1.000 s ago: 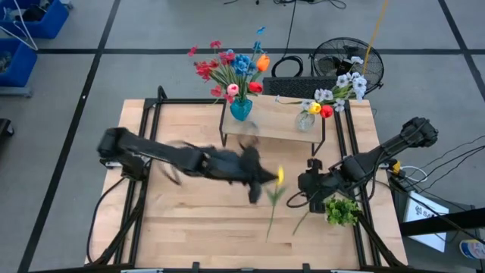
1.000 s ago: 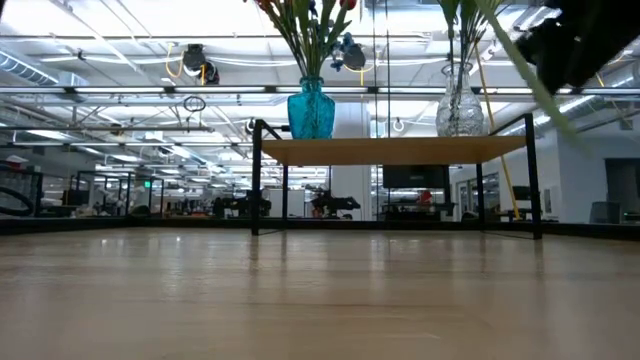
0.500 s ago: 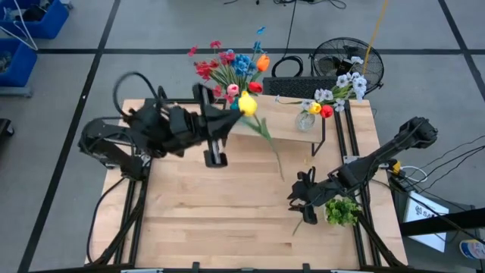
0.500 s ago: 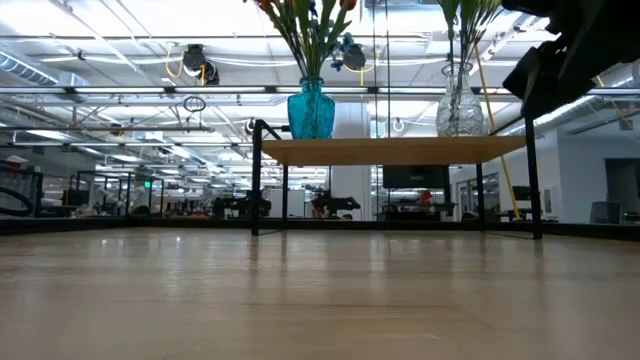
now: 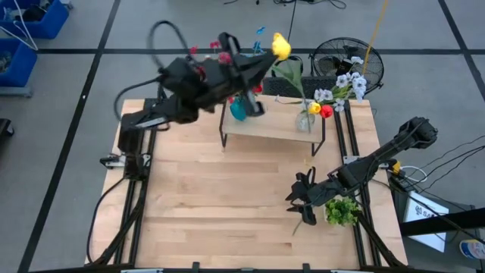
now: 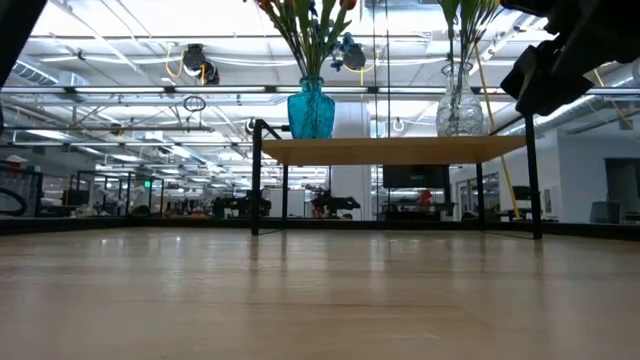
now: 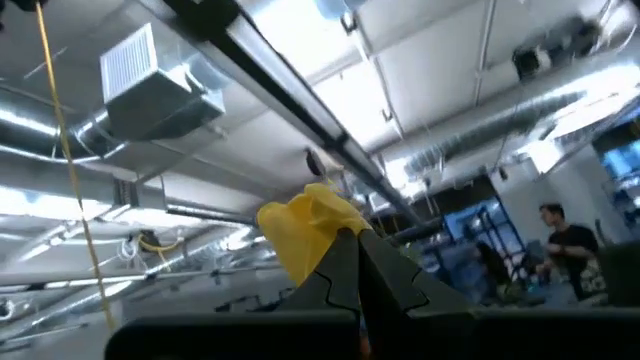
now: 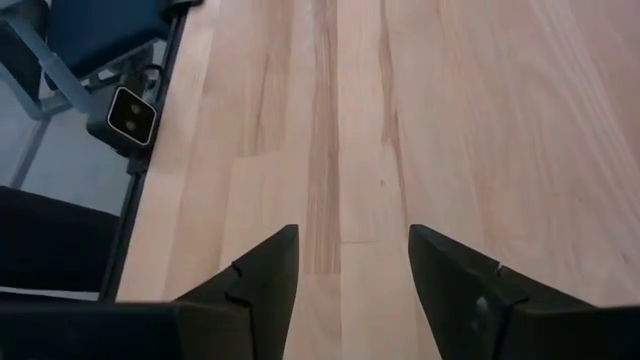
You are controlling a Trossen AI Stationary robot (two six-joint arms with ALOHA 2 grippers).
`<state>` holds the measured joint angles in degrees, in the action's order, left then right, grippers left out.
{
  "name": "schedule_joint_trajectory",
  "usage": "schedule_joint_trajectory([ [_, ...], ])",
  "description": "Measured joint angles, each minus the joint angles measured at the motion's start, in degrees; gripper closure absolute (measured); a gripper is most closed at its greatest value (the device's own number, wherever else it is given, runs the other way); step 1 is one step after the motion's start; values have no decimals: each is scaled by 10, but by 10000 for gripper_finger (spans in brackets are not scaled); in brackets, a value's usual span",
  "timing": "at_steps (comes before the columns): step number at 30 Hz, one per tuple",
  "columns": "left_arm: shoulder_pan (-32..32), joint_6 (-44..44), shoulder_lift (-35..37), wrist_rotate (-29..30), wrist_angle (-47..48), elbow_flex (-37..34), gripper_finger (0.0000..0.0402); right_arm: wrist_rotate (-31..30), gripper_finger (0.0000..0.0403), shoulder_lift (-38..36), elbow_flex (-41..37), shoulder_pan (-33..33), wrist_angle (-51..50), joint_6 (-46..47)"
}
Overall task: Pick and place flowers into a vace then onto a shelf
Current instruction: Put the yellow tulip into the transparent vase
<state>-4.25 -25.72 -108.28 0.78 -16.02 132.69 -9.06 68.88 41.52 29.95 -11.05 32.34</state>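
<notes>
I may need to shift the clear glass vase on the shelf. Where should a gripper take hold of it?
Probably at the narrow neck of the clear glass vase, just above its rounded belly. Come in level from the open table side of the shelf. The flowers spread out of its mouth and block a straight-down approach, and the belly looks wide and rounded.
</notes>
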Motion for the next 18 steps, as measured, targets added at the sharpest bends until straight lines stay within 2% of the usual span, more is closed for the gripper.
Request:
schedule_joint_trajectory([
  [5, -40, -32, -27, -16, -13, 1, 401, -2, 221, 0, 0, 0, 0, 0],
  [10, -44, -99, -44, -53, -47, 1, 401, -18, 222, 0, 0, 0, -3, -1],
  [15, -41, -129, -61, -57, 5, 1, 401, -18, 224, 0, 0, 0, -3, -1],
  [18, -34, -170, -82, -57, 6, 1, 401, -18, 223, 0, 0, 0, -3, -5],
])
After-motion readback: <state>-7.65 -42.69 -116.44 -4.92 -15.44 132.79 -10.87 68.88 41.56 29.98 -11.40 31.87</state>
